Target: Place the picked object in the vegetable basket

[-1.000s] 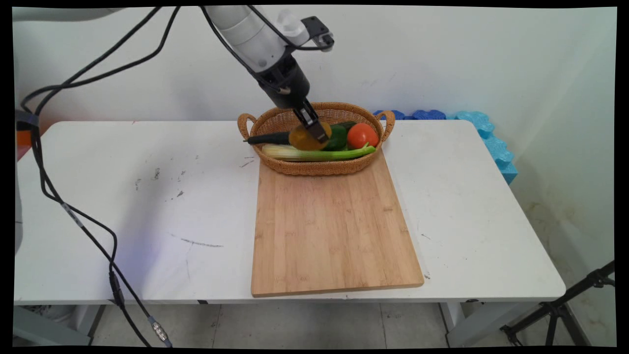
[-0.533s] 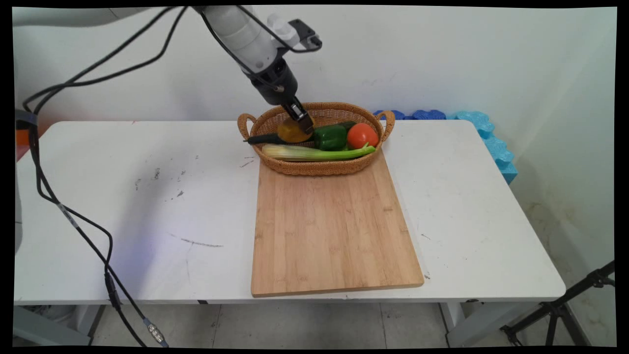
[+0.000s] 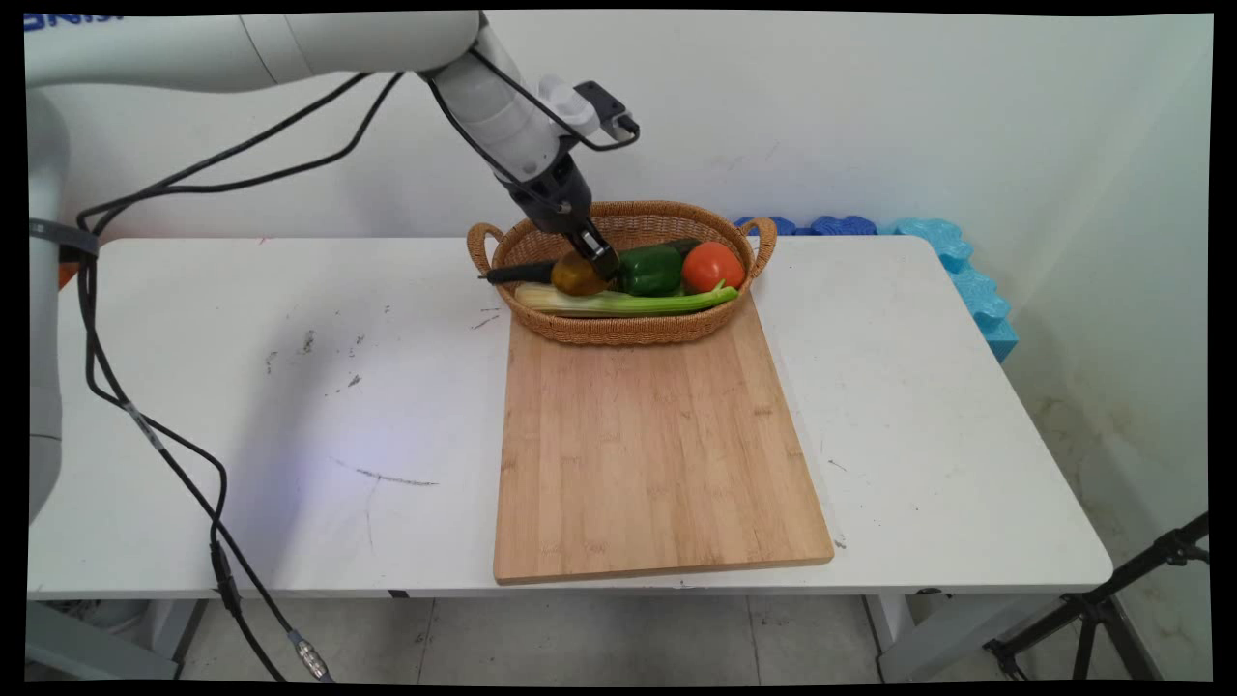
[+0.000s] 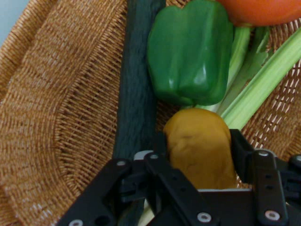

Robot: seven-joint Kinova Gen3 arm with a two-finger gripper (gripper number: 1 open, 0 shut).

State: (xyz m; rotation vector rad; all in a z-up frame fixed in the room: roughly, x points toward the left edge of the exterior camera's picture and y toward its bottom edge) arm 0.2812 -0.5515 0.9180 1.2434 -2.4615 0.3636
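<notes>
My gripper [image 3: 597, 265] is shut on a yellow-brown rounded vegetable [image 3: 576, 275], low inside the left half of a woven basket [image 3: 618, 332]. In the hand view the vegetable [image 4: 200, 146] sits between the two black fingers, just over the basket's weave [image 4: 56, 117]. A dark green cucumber [image 4: 136, 84] lies right beside it, and a green bell pepper [image 4: 190, 52] lies just beyond. Celery stalks [image 4: 263, 84] and a red tomato [image 4: 258, 9] lie further on. In the main view the cucumber [image 3: 527, 274], pepper [image 3: 649, 269], tomato [image 3: 713, 266] and celery [image 3: 657, 304] fill the basket.
A bamboo cutting board [image 3: 657, 445] lies in front of the basket and reaches the table's near edge. Blue foam pieces [image 3: 952, 251] line the table's back right corner. Black cables [image 3: 145, 425] hang over the table's left side. A tripod leg [image 3: 1111, 599] stands at lower right.
The gripper, still holding the yellow-brown vegetable, has moved left over the basket and then come down, so the vegetable now sits low among the other vegetables.
</notes>
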